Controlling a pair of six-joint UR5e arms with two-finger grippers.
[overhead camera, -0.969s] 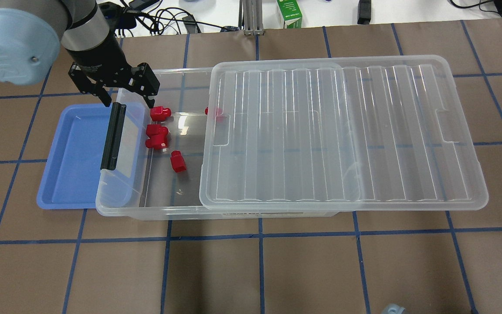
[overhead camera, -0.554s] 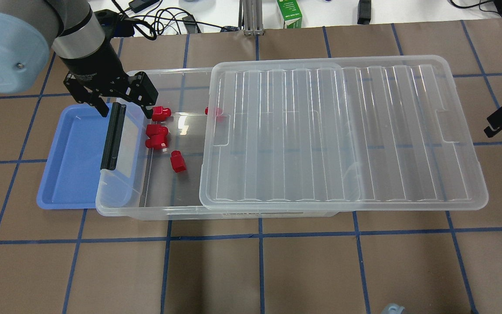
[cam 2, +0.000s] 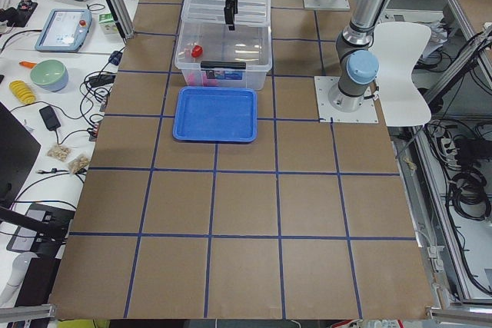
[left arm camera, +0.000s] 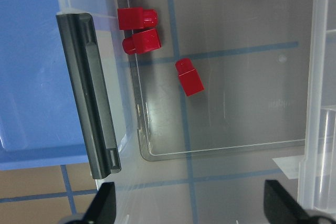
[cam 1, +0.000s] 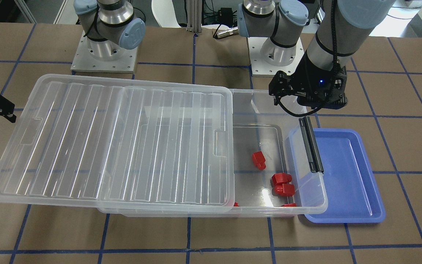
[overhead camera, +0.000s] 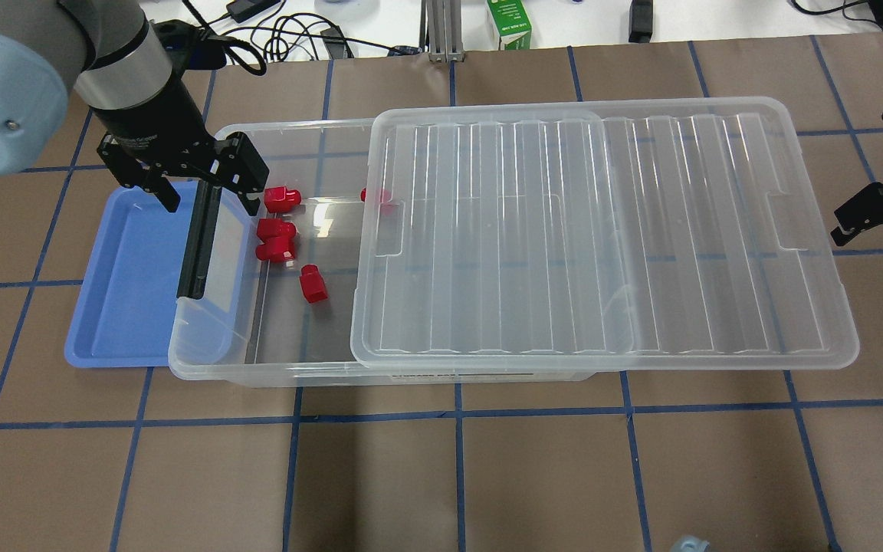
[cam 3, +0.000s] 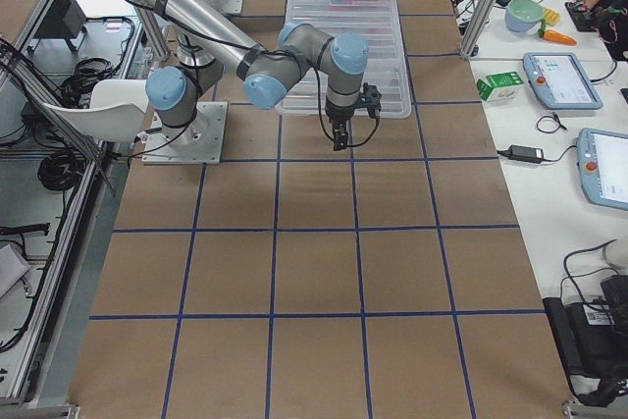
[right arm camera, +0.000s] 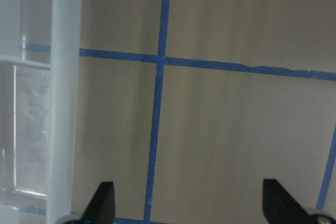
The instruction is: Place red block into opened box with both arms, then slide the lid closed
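Note:
Several red blocks (overhead camera: 313, 284) lie on the floor of the clear box (overhead camera: 257, 373), in its uncovered left end; one (overhead camera: 375, 195) sits half under the lid's edge. The ribbed lid (overhead camera: 602, 230) rests slid to the right and overhangs the box. My left gripper (overhead camera: 210, 201) hangs open and empty over the far end of the box's black bar (overhead camera: 198, 245); its wrist view looks down on the red blocks (left arm camera: 189, 77). My right gripper (overhead camera: 867, 218) is open and empty just right of the lid's short end, whose rim (right arm camera: 63, 103) shows in the right wrist view.
A shallow blue tray (overhead camera: 123, 284) lies partly under the box's left end. Cables and a green carton (overhead camera: 509, 23) sit beyond the table's far edge. Brown table with blue tape lines lies in front of the box.
My left gripper has shifted a little toward the near side of the box, still above the black bar. My right gripper has come in from the right edge toward the lid's short end.

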